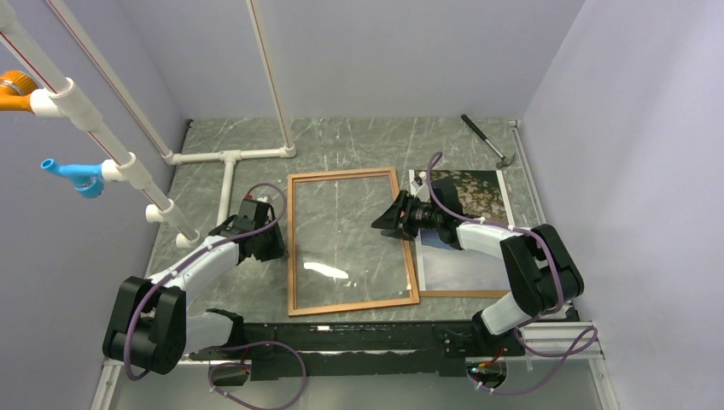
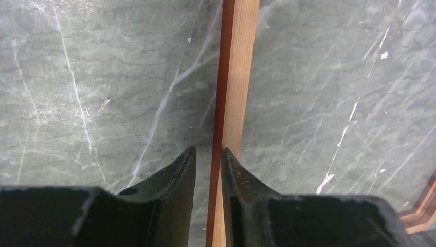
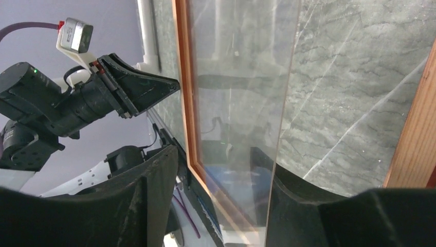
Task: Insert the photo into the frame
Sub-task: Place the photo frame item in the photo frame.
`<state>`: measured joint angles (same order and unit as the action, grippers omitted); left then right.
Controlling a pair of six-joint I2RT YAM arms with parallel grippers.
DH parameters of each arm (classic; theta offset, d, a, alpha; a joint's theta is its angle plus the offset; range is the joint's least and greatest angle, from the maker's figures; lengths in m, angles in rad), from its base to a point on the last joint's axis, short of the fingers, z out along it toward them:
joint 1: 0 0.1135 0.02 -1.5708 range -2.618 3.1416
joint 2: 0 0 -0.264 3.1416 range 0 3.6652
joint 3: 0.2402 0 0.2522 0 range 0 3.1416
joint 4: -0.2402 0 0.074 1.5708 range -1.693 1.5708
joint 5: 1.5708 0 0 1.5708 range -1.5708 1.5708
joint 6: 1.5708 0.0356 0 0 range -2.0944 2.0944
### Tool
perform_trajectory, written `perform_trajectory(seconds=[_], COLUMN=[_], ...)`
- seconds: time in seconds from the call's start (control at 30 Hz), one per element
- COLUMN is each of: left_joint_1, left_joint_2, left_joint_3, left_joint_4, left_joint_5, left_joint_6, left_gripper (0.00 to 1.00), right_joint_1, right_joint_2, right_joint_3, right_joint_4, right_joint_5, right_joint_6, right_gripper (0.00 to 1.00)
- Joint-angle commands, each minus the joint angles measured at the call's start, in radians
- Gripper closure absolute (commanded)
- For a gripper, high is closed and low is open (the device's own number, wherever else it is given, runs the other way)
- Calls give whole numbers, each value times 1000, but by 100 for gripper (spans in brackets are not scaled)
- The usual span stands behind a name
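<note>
Frame (image 1: pixel 341 173) rail clamped in left tool (image 2: pixel 208 149); right tool (image 3: pixel 223 164) spread wide astride glass pane (image 3: pixel 236 92) edge.

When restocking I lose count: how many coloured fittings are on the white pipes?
2: an orange fitting at the far-left edge, a blue fitting below it. More may lie outside the view.

Reddish-brown frame (image 1: pixel 342 174) just beside landscape photo (image 1: pixel 481 191)

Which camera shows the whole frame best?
Top external: all four rails of the frame show. Left wrist shows one rail between the fingers of the left end effector; right wrist shows parts of three rails.
</note>
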<state>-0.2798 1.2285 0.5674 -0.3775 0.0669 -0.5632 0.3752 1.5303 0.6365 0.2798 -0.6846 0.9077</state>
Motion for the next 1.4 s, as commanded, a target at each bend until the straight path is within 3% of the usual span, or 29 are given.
perform_trajectory(seconds=[0.0,0.77,1.0,1.37], left_joint_1=[3,2,3,2], left_joint_2=[57,68,71,70], left_joint_3=[-40,-34,-32,-32], left_joint_4=[-46,-43,-42,-46], left_joint_5=[-61,-58,-55,-57], left_joint_6=[34,39,40,42], left_gripper=[71,72,72,72], right_joint_1=[4,30,40,72], right_joint_2=[16,44,52,71], right_joint_3=[46,157,185,218], right_joint_4=[-3,-266,-357,-454], right_joint_5=[-20,102,179,298], right_joint_6=[-28,-190,-220,-250], right_gripper=[42,18,1,0])
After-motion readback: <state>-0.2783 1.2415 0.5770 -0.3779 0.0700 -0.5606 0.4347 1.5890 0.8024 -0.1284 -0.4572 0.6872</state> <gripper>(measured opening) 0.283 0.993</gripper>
